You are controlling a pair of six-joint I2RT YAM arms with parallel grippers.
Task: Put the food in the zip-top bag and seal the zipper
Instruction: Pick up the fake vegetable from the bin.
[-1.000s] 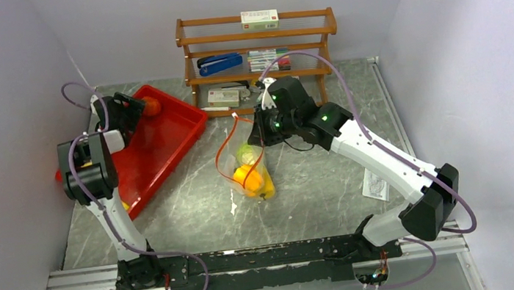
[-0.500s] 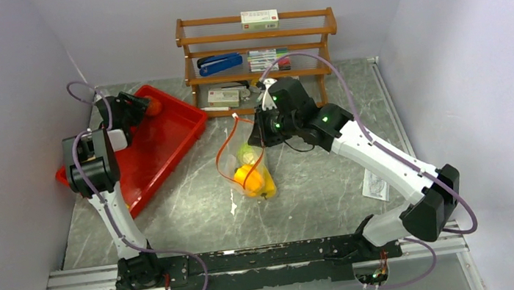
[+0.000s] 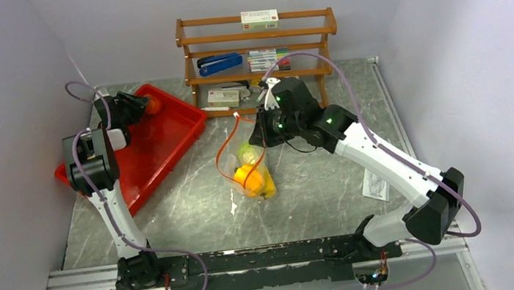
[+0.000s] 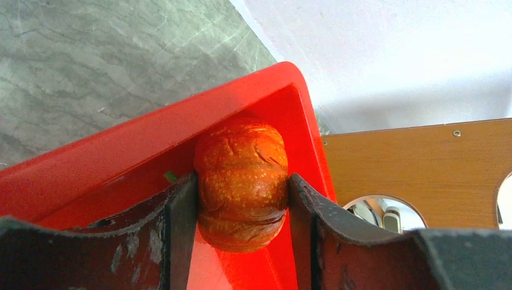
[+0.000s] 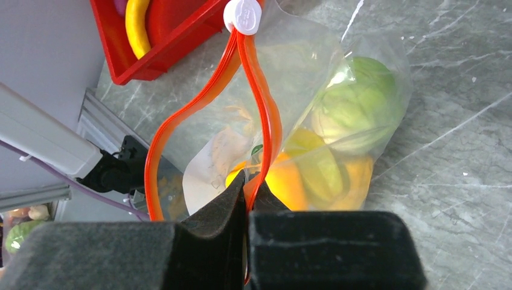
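Find nearest, at mid-table, a clear floppy plastic zip-top bag (image 5: 296, 57), resting on the grey marbled table (image 3: 319, 189). Count inside it one round green toy fruit (image 5: 353, 106) with yellow and orange plastic pieces (image 5: 290, 181) packed below. Note the mouth unsealed, with the thin red-orange zipper strip (image 5: 272, 118) parted into a loop and a white slider tab (image 5: 244, 15) at its far end. See the right gripper (image 5: 247, 181) pinched on that strip, fingers together, holding the mouth up. Judge the strip's long axis as running from those fingers away toward the slider.

Find farther off, to the left, a shallow red plastic tray (image 3: 165, 145), well apart from the bag. Note a curved yellow toy banana (image 5: 136, 27) lying at one end. Locate in the tray's far corner one orange ribbed toy vegetable (image 4: 241, 160), set squarely between the fingers of the left gripper (image 4: 241, 184) and touched on both flanks. Cannot confirm firmness of hold. Rate the left arm much the nearer. Judge the coming move as the left gripper opening again.

Log a wooden rack (image 3: 256, 38) beyond.
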